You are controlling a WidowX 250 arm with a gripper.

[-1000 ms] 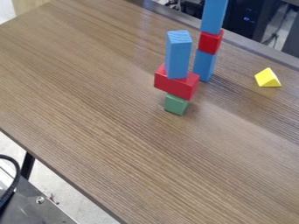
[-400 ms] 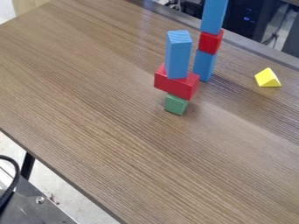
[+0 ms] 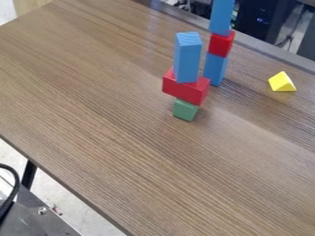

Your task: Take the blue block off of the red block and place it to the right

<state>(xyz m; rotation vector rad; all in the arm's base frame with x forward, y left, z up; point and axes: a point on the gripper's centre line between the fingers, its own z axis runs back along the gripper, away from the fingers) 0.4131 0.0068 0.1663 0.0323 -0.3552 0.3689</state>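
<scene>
A tall blue block (image 3: 188, 57) stands on end on a wide red block (image 3: 186, 88) over a green block (image 3: 184, 109); its long axis runs vertical. Nearer the far edge of the surface (image 3: 92, 97), another blue block (image 3: 221, 17), long axis also near vertical, tops a red cube (image 3: 221, 44) and a lower blue block (image 3: 214, 69); I cannot tell whether the pincer is open, closed or gripping.
</scene>
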